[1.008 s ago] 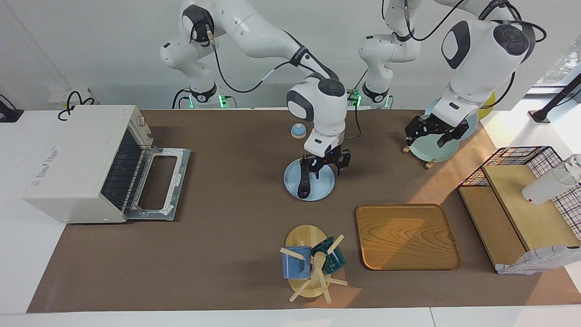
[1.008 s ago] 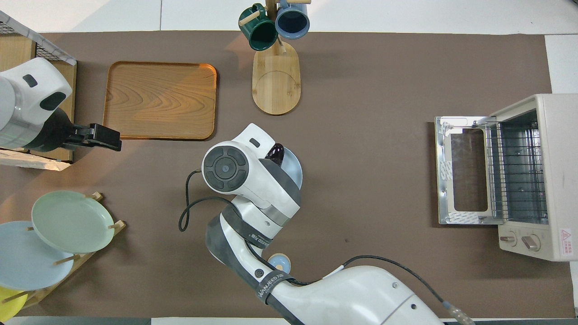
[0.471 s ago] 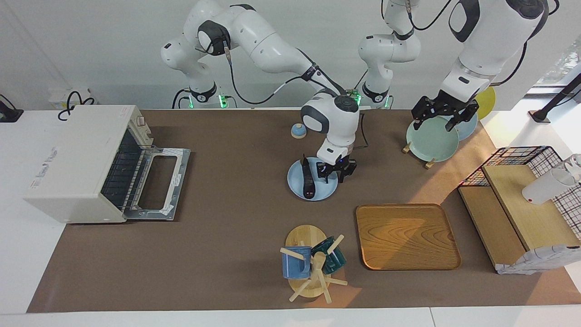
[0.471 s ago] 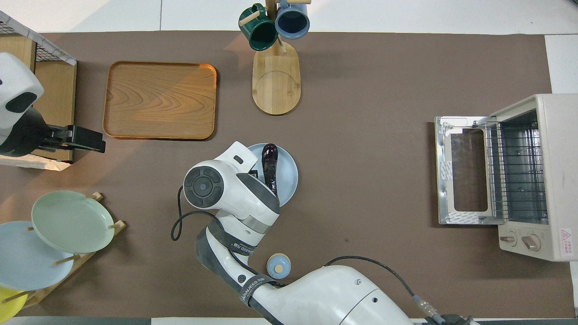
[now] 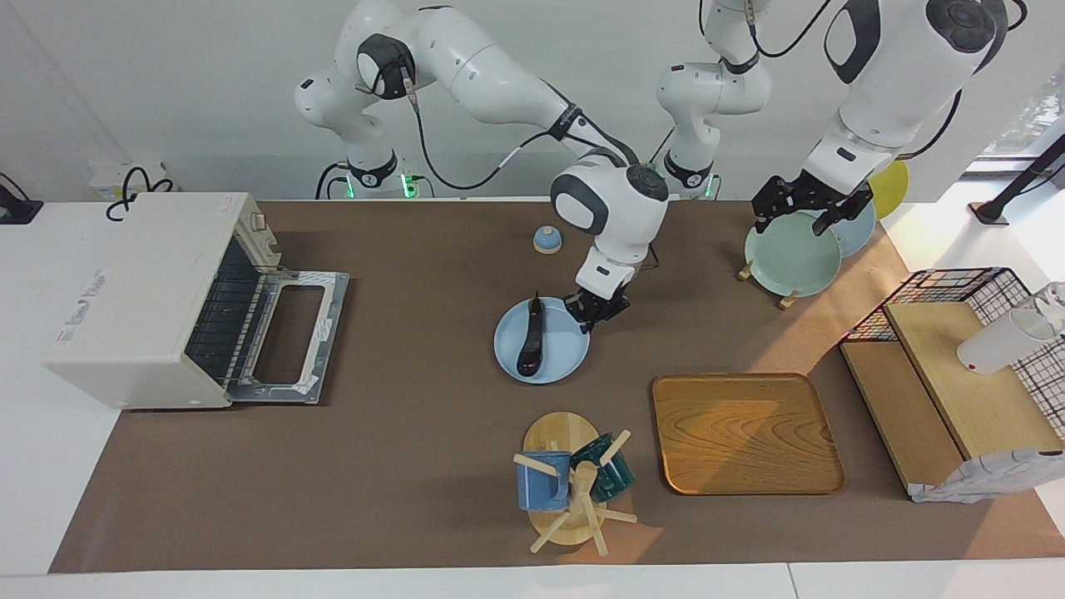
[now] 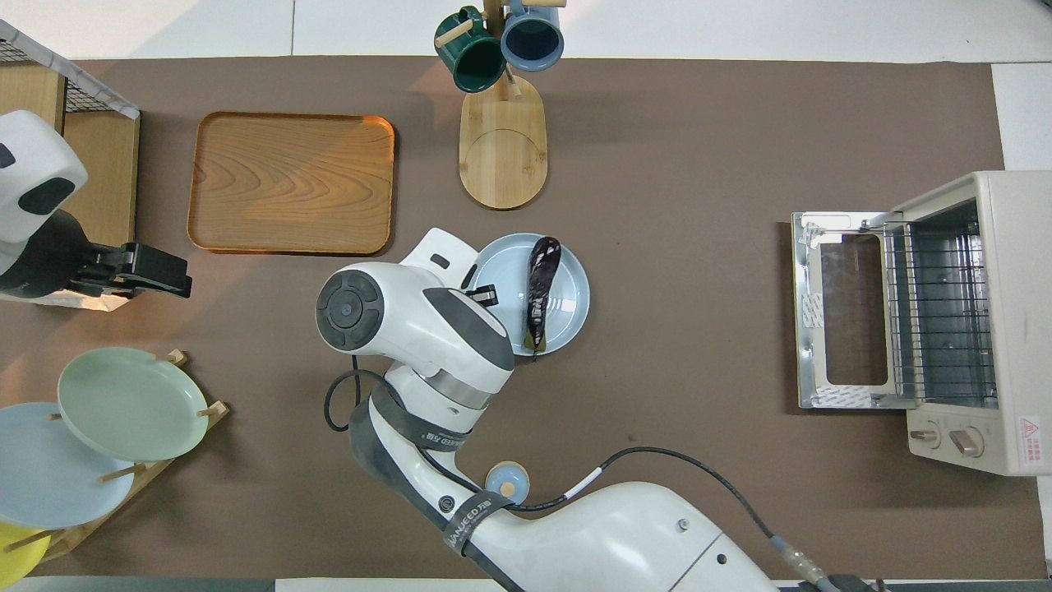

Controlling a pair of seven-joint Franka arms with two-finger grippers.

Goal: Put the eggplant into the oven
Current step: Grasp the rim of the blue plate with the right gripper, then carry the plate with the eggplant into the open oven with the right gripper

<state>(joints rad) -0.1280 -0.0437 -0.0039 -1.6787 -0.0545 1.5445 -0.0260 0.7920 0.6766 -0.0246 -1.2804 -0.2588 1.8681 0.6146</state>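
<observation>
The dark purple eggplant (image 5: 530,339) lies on a light blue plate (image 5: 559,359) in the middle of the table; it also shows in the overhead view (image 6: 540,284) on the plate (image 6: 567,304). My right gripper (image 5: 594,309) is down at the plate's rim on the side toward the left arm's end, shut on that rim (image 6: 485,293). The off-white oven (image 5: 137,291) stands at the right arm's end with its door (image 5: 287,333) folded down open and the wire rack (image 6: 941,308) showing. My left gripper (image 5: 799,218) hangs open and empty over the plate rack.
A wooden mug tree (image 5: 570,491) with two mugs and a wooden tray (image 5: 745,433) lie farther from the robots than the plate. A rack with plates (image 5: 790,258) and a wire basket with shelf (image 5: 957,358) are at the left arm's end. A small blue knob (image 5: 546,240) sits near the robots.
My right gripper came down onto the plate's rim and closed. The plate with the eggplant slid toward the oven and turned a little. The left arm rose over the plate rack.
</observation>
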